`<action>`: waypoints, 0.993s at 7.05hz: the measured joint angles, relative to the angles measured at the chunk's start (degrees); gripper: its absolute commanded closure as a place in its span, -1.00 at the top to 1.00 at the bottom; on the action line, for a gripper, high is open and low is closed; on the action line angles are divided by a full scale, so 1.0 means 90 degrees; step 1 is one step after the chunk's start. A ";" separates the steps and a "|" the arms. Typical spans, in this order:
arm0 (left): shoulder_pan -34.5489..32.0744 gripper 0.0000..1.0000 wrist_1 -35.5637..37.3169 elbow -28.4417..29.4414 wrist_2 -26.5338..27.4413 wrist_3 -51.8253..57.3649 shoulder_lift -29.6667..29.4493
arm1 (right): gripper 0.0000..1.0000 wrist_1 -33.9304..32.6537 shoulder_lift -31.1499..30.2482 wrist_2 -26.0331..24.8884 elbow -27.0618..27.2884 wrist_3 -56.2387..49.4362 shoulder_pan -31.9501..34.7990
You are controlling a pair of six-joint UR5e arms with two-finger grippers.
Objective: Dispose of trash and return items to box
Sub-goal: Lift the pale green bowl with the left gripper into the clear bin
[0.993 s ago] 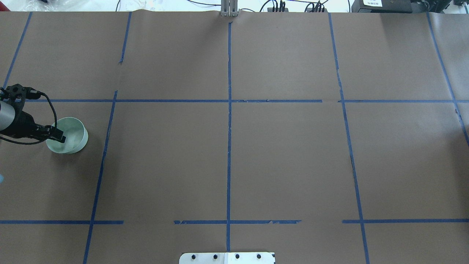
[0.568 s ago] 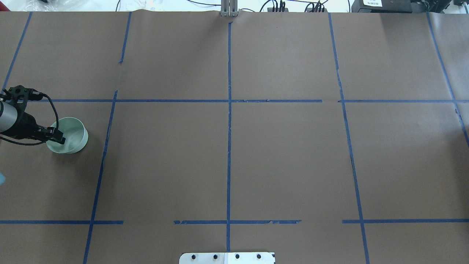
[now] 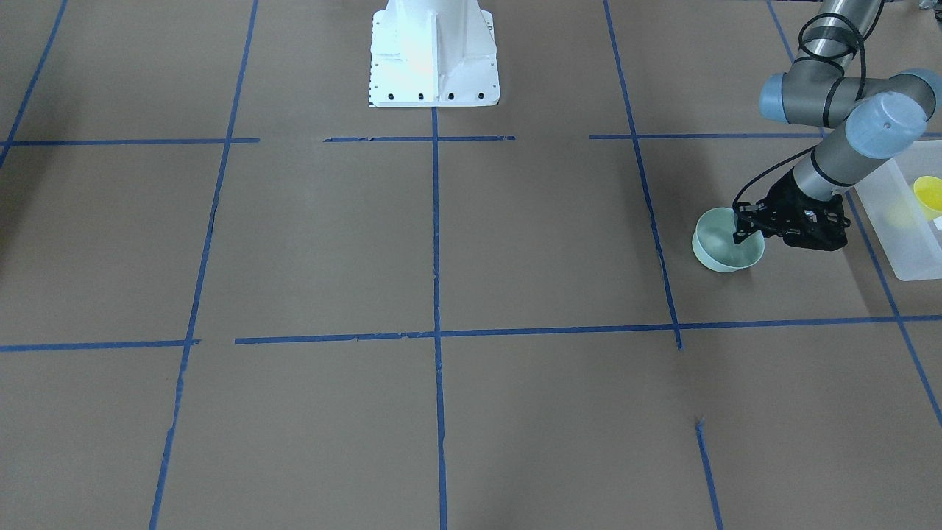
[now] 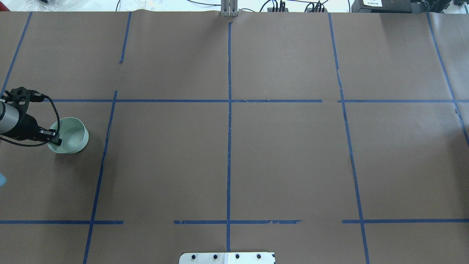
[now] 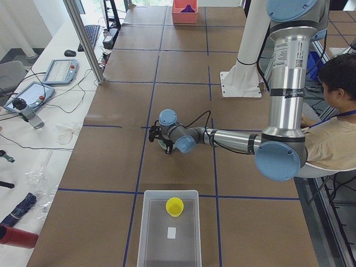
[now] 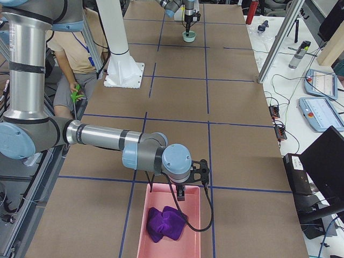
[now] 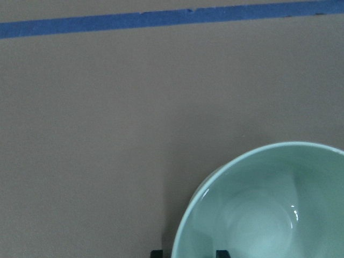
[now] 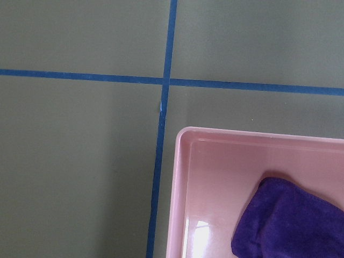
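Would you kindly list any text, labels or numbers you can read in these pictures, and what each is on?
Nothing can be read.
White label on the black unit at the table's far edge: too blurred.
White slip in the box: too small.

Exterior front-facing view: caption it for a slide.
Left claw straddles the rim of the mint-green bowl, beside a translucent bin holding a yellow cup.

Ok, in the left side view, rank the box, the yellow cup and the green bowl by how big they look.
1. The box, clearly largest.
2-3. The yellow cup and green bowl look about alike; the bowl is farther off and partly hidden, so no ranking.
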 measured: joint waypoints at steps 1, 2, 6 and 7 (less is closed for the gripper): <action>0.0005 -1.00 -0.0001 -0.0022 0.0062 0.0002 0.0012 | 1.00 -0.0002 0.0000 0.0005 0.0002 0.0000 0.0000; -0.0013 -1.00 -0.0005 -0.0158 0.0090 0.0003 0.0051 | 1.00 -0.0002 0.0000 0.0009 0.0006 0.0000 0.0000; -0.1616 -1.00 0.0130 -0.1733 -0.0441 0.1493 0.1071 | 1.00 -0.0012 0.0017 0.0103 0.0194 0.0185 -0.0146; -0.2581 -1.00 0.0322 -0.1489 -0.0571 0.2916 0.1150 | 1.00 -0.0012 0.0024 0.0091 0.0407 0.0460 -0.0278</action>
